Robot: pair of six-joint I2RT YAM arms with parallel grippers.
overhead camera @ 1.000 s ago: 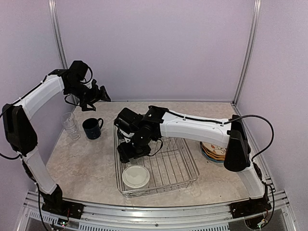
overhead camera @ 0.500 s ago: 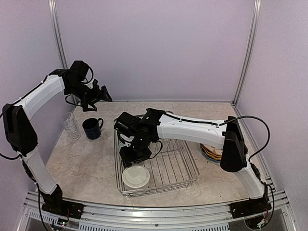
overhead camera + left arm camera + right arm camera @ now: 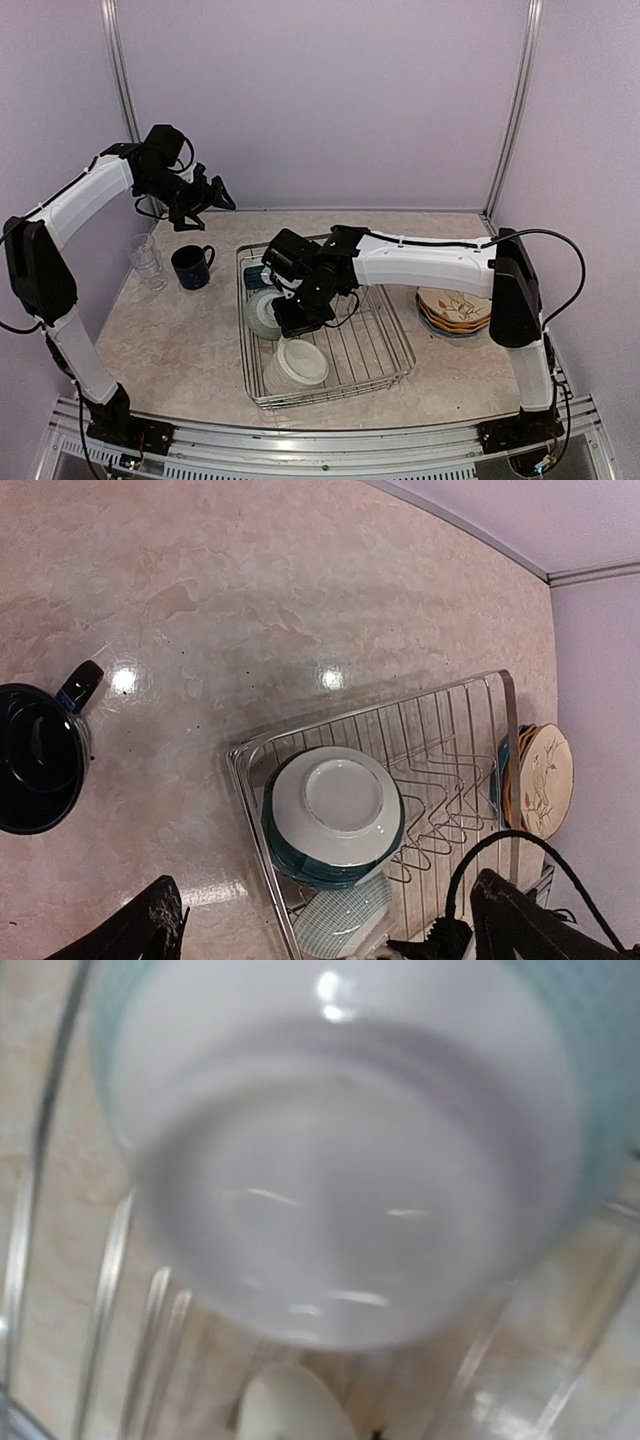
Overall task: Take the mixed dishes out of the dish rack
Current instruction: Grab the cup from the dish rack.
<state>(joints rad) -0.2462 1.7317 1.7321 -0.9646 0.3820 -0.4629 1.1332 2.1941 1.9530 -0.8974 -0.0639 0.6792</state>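
The dish rack (image 3: 398,345) stands mid-table. In its left end a small teal bowl (image 3: 262,313) leans upside down, its white base showing in the left wrist view (image 3: 335,805). A pale ribbed cup (image 3: 297,363) lies tilted nearer the front. My right gripper (image 3: 299,318) is down in the rack just above the cup. A bowl's white base (image 3: 340,1150) fills the right wrist view, blurred, and the fingers do not show. My left gripper (image 3: 212,195) is open and empty, raised at the far left.
A navy mug (image 3: 192,266) and clear glass tumblers (image 3: 146,260) stand on the table left of the rack. A stack of plates with a floral one on top (image 3: 455,308) lies right of the rack. Purple walls enclose the table.
My right arm has shifted right and uncovered the teal bowl. The pale cup has gone from standing upside down to tilted, with its side showing. The left arm has barely moved.
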